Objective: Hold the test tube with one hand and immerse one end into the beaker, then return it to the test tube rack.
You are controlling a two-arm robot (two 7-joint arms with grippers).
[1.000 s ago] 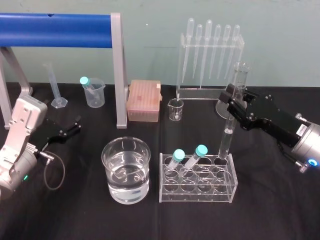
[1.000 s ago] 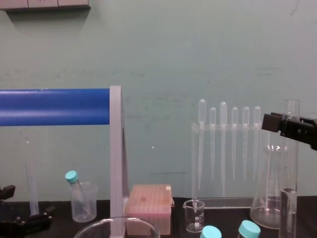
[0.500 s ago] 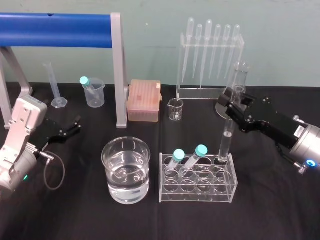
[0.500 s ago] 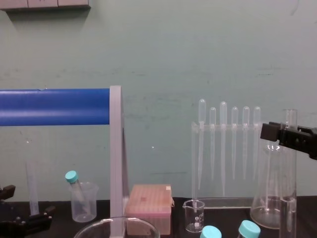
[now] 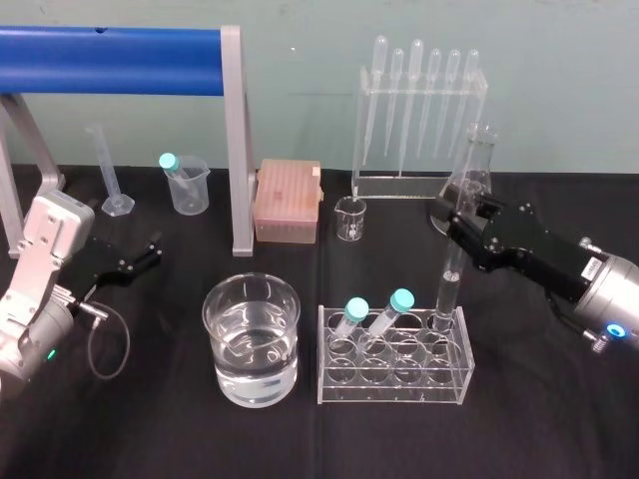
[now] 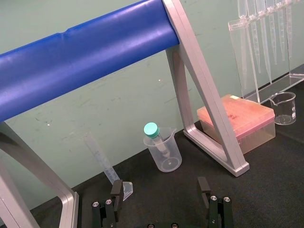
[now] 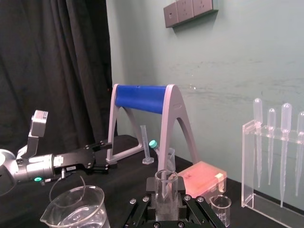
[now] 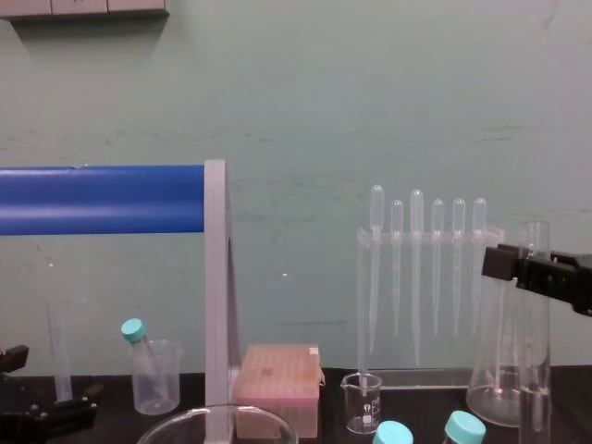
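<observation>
The clear test tube (image 5: 451, 279) stands nearly upright with its lower end inside a back right hole of the clear test tube rack (image 5: 394, 387). My right gripper (image 5: 467, 222) is shut on the tube's upper part, and its fingers (image 7: 142, 209) clamp the open-topped test tube (image 7: 166, 192). From the chest, the test tube (image 8: 532, 370) hangs below the right gripper (image 8: 535, 274). The wide beaker (image 5: 215, 299), partly filled with water, sits left of the rack. At the table's left, my left gripper (image 5: 140, 257) rests open, and the left gripper (image 6: 160, 190) holds nothing.
Two teal-capped tubes (image 5: 374, 311) lean in the rack's front holes. Behind stand a pipette stand (image 5: 419, 110), a conical flask (image 5: 477, 165), a small beaker (image 5: 350, 218) and a pink tip box (image 5: 289, 200). A blue-barred frame (image 5: 110, 47) spans the back left.
My right gripper has come down and slightly forward with the test tube, sinking the tube's lower end deeper into the rack hole. The left arm has not moved.
</observation>
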